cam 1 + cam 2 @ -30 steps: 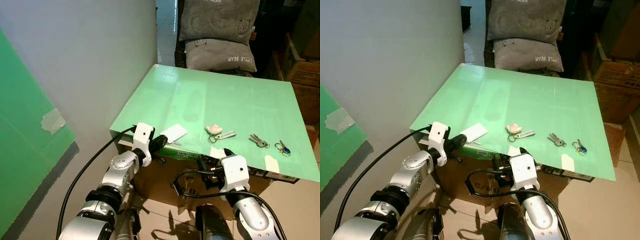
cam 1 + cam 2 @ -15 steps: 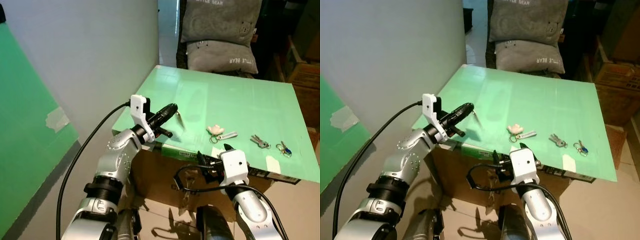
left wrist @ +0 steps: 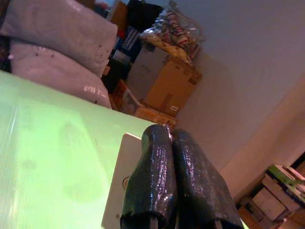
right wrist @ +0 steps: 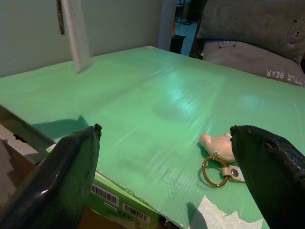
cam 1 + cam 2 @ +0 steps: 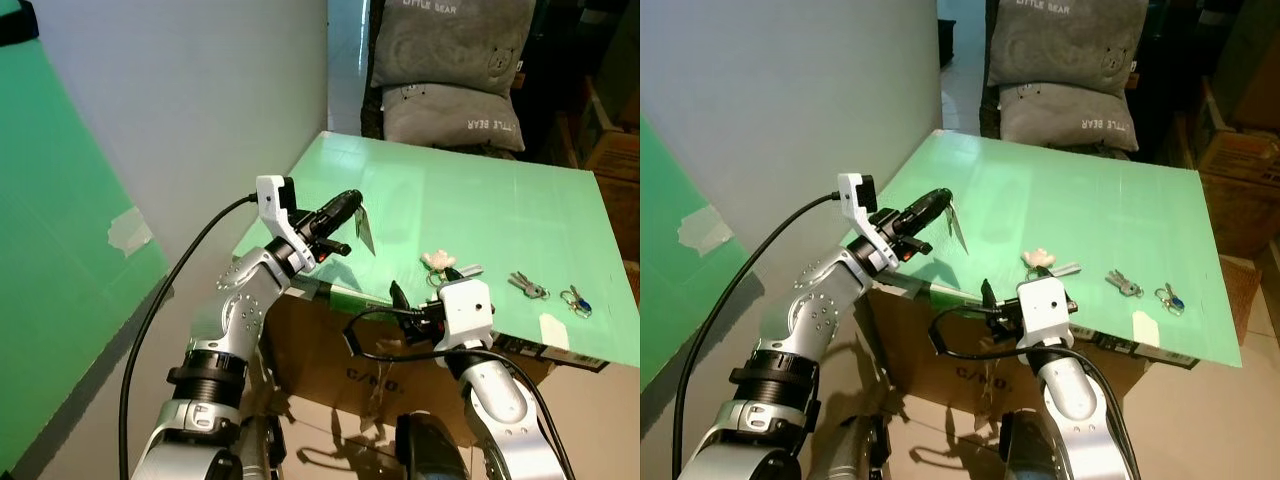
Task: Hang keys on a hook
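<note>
Keys: three sets lie near the front edge of the green tabletop [image 5: 480, 200]: a ring with a pale figure charm [image 5: 436, 261], a silver bunch [image 5: 524, 286] to its right, and a blue-tagged ring [image 5: 573, 297] furthest right.
White tag: a white card-like tag [image 5: 364, 229] hangs from the left end effector's tips, lifted clear above the tabletop's left side; I cannot make out any keys on it.
Left end effector [image 5: 345, 203]: raised over the tabletop's left edge, fingers pressed together, pinching the white tag.
Right end effector [image 4: 167, 143]: low at the front edge of the tabletop, fingers spread wide, pointing towards the figure-charm ring.
Behind: two grey cushions [image 5: 455, 70] past the far edge.
</note>
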